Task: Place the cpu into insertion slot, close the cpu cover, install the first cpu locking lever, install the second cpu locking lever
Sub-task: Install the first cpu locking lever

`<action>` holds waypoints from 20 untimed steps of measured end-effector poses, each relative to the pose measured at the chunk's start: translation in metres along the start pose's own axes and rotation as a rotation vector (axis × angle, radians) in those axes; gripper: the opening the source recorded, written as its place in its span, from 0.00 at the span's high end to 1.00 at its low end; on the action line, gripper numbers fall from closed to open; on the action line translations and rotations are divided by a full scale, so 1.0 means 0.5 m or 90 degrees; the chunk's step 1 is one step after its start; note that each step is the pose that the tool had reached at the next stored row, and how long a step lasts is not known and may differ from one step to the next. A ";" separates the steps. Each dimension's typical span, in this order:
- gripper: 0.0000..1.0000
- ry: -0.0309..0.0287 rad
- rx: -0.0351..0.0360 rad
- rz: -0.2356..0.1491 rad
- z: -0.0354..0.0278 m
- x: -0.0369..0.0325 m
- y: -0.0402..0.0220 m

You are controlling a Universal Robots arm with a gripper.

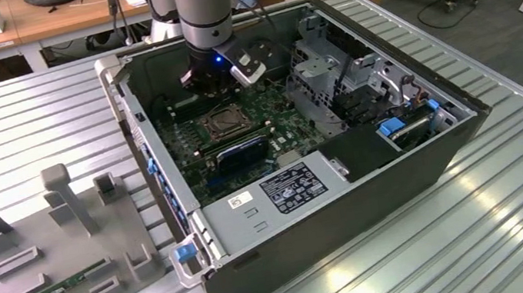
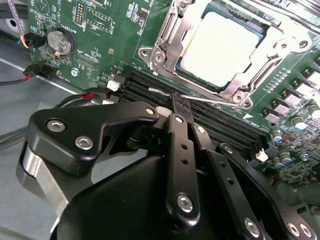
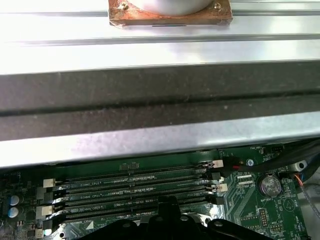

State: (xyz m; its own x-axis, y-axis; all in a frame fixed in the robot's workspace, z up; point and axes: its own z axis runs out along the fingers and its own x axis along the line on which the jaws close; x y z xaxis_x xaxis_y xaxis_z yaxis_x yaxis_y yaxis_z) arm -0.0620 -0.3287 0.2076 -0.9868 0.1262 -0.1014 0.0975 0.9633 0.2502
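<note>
- Ribbed metal tabletop (image 1: 515, 178) carries an open computer case (image 1: 353, 203), lying on its side with the green motherboard (image 1: 238, 130) facing up; wooden desks stand behind it.
- One robot arm reaches down into the case from above, and its black gripper (image 1: 214, 76) hangs low over the board, at the far side of the socket in the exterior view.
- In the second wrist view the gripper (image 2: 179, 100) has its two black fingers (image 2: 176, 130) pressed together into a thin edge, with no gap between them and nothing held.
- That closed tip sits at a thin silvery wire locking lever (image 2: 200, 97); whether it touches the wire I cannot tell.
- The lever's long axis runs along the near edge of the socket, parallel to the black memory slots (image 2: 220, 125) under the fingertips.
- Just beyond the lever, ahead of the fingertips, lies the insertion slot (image 2: 165, 52), with the cpu (image 2: 222, 47) already seated in it, pale metal face up.
- The cpu cover (image 2: 277, 42) looks folded down as a silvery frame around the chip.
- In the first wrist view the memory slots (image 3: 135, 192) run crosswise before the case wall (image 3: 160, 100).
</note>
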 end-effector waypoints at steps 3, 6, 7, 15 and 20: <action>0.89 0.0000 -0.0001 0.000 0.000 0.000 0.000; 0.89 0.0001 -0.0006 0.000 0.000 0.002 0.001; 0.89 0.0000 -0.0007 0.000 0.000 0.002 0.001; 0.89 0.0004 -0.0035 0.001 0.000 0.004 0.001; 0.89 0.0004 -0.0037 0.001 0.004 0.000 0.000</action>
State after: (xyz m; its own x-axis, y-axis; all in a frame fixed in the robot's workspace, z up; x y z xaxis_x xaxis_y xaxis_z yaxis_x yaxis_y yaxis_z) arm -0.0616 -0.3281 0.2058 -0.9868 0.1270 -0.1005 0.0977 0.9618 0.2559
